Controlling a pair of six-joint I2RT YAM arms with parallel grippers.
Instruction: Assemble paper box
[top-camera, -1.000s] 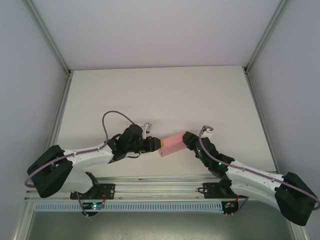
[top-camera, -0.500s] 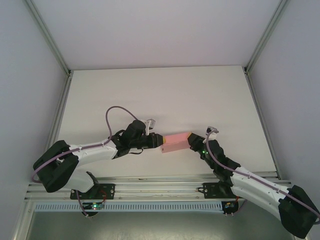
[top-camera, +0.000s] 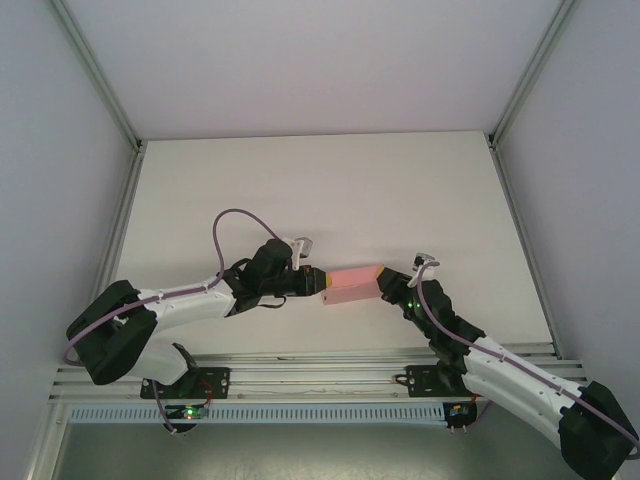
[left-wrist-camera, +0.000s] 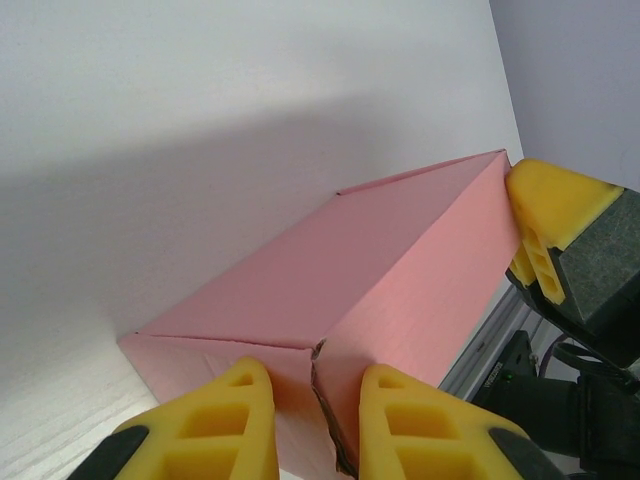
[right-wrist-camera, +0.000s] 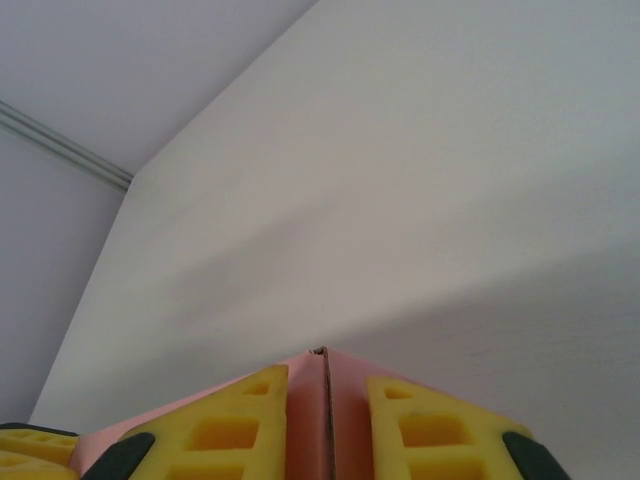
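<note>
A small pink paper box, already folded into a long rectangular shape, is strung between the two arms near the front edge of the white tabletop, about midway across. It lies nearly level, with its right end a touch farther from the arms' bases than its left.

The left jaws have it by the left end. From the left wrist, the two yellow fingers stand close together, with only a narrow gap between them. A seam at the corner of the paper box runs down into that gap, so they are pinched shut on thin card.

The right jaws hold the opposite end, where both yellow fingertips pinch the far corner. From the right wrist, those fingers are likewise almost together, with a pink card edge clamped between them.

A soft shadow lies on the tabletop beside the box. I cannot tell whether its underside rests on the surface or hangs just above it.
</note>
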